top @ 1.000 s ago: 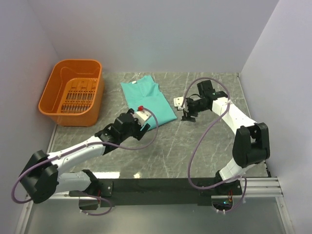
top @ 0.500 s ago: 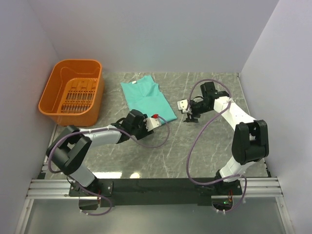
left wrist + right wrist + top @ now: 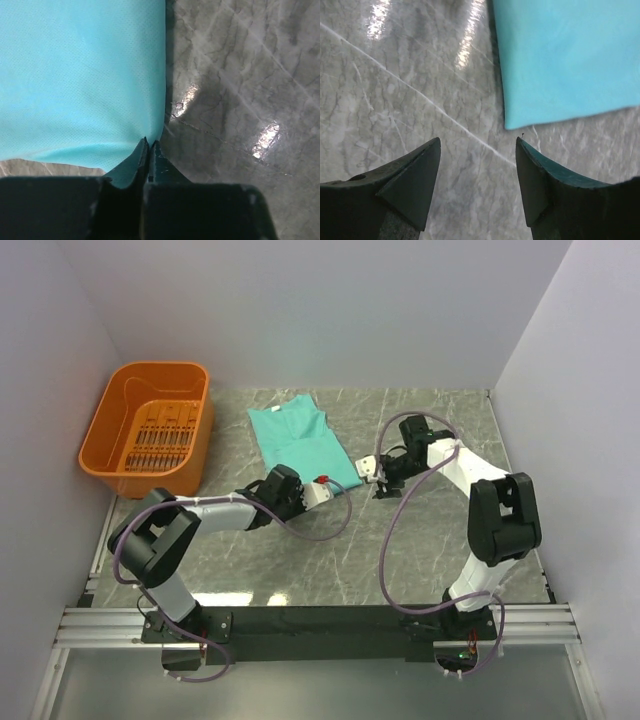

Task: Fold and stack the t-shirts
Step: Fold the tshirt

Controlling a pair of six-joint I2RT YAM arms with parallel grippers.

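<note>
The teal t-shirt (image 3: pixel 300 443) lies folded flat on the marble table, left of centre. My left gripper (image 3: pixel 325 485) is low at its near edge. In the left wrist view its jaws (image 3: pixel 149 145) are pressed together at the corner of the t-shirt (image 3: pixel 80 75), with the thin cloth drawn in between the tips. My right gripper (image 3: pixel 367 472) sits just right of the shirt's near right corner. In the right wrist view it stands open (image 3: pixel 477 142) over bare marble, and the corner of the t-shirt (image 3: pixel 565 55) lies just ahead of its right finger without touching it.
An orange slotted basket (image 3: pixel 150 430) stands at the far left of the table, apart from the shirt. White walls close the table at the back and on both sides. Purple cables loop from both arms over the near half of the table.
My left arm has swung right along the shirt's near edge and its jaws have closed on the cloth. My right gripper has come down beside the shirt's near right corner.
</note>
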